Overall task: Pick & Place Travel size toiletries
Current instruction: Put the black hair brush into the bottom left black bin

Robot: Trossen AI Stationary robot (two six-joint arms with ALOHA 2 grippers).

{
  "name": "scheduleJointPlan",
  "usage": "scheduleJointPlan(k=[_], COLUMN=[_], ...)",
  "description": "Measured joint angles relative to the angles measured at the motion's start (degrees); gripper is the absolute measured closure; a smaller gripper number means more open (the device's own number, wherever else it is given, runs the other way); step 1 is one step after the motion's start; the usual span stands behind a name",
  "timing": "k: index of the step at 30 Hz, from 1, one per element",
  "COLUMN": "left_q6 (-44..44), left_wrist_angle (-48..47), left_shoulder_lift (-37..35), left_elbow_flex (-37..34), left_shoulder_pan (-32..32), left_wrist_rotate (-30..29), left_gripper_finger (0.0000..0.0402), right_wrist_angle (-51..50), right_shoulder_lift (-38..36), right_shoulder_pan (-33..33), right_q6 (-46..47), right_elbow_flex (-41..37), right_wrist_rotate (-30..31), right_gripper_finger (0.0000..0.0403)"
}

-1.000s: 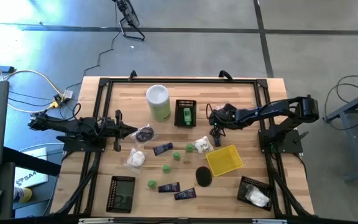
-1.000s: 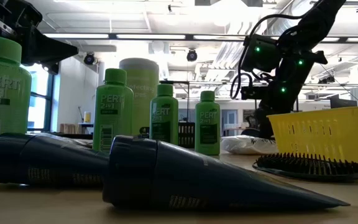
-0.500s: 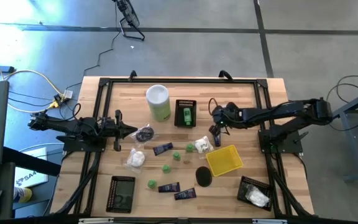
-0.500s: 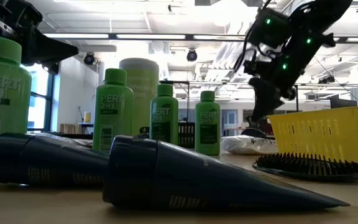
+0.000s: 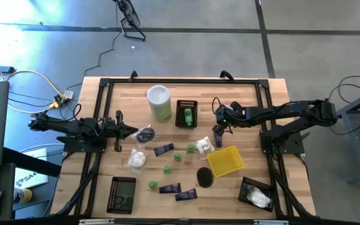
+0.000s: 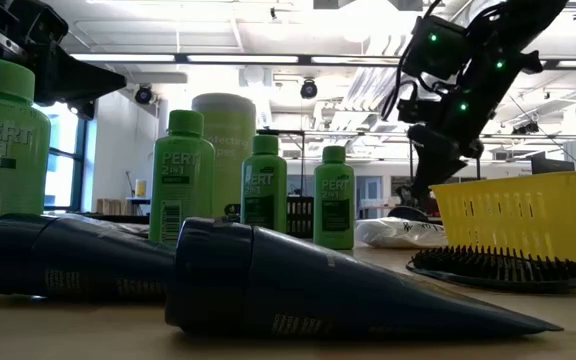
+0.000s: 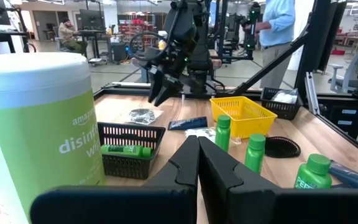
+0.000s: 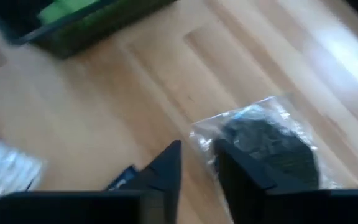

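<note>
Now I see R gripper (image 5: 218, 129) hovering mid-counter, fingers narrowly apart, empty, above dark round piece in clear bag (image 8: 267, 149), near black mesh basket (image 5: 187, 113) w/ small green bottle (image 5: 188, 115), L gripper (image 5: 134, 130) parked, fingers together.

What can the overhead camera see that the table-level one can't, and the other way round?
Only the overhead view shows the black basket holding a green bottle and the far-corner basket with a white packet. Only the table-level view shows the ceiling lights and the labels on the green bottles. Both show the yellow basket, the white-and-green canister, and both arms' fingers.
</note>
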Motion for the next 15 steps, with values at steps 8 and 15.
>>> scheduleJointPlan(k=[8, 15], left_q6=[0.0, 0.0], left_wrist_angle=[0.0, 0.0], left_shoulder_lift=[0.0, 0.0], left_elbow_flex=[0.0, 0.0], left_shoulder_pan=[0.0, 0.0], left_wrist_rotate=[0.0, 0.2], left_gripper_finger=[0.0399, 0.0399], right_wrist_angle=[-0.5, -0.7], right_shoulder_lift=[1.9, 7.3], right_shoulder_pan=[-1.6, -1.8], right_q6=[2.3, -0.3], right_elbow_flex=[0.0, 0.0], right_wrist_rotate=[-0.9, -0.7], right_gripper_finger=[0.0199, 0.0202])
